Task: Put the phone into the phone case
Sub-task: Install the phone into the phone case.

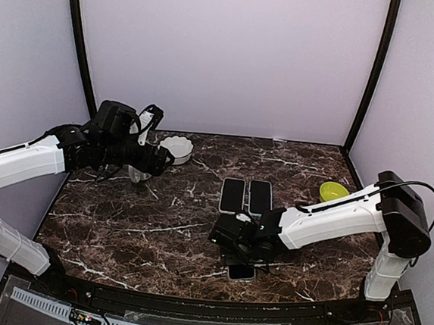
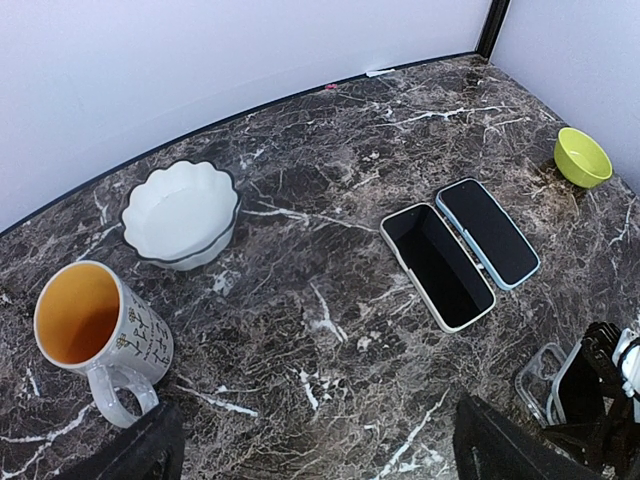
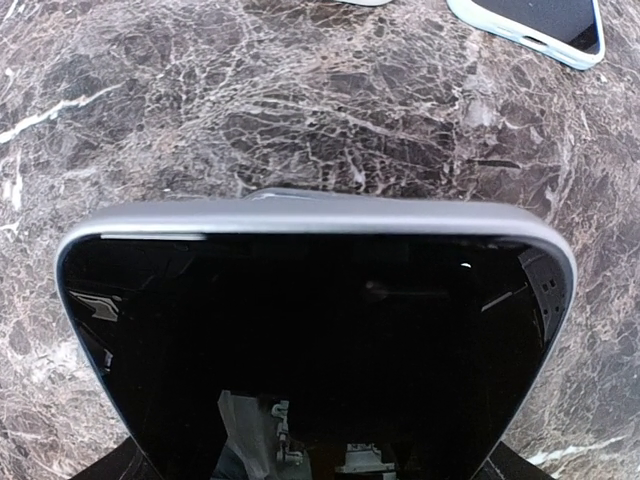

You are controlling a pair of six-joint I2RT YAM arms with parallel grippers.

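Observation:
My right gripper (image 1: 239, 240) is low over the front middle of the table, shut on a phone (image 3: 320, 330) with a black screen and silver edge. The phone fills the right wrist view and hides the fingers. A white-rimmed phone with a black screen lies flat at the table's middle (image 1: 232, 196). Beside it on the right lies a phone in a light-blue case (image 2: 488, 232), which also shows in the right wrist view (image 3: 540, 25). My left gripper (image 1: 145, 162) is open and empty at the back left, its fingers (image 2: 150, 450) wide apart.
A white mug (image 2: 95, 330) with an orange inside lies on its side under the left gripper, with a white scalloped bowl (image 2: 182, 212) behind it. A small green bowl (image 2: 582, 157) sits at the right. A clear-rimmed thing (image 2: 545, 385) lies by the right gripper, dark in the top view (image 1: 241, 273).

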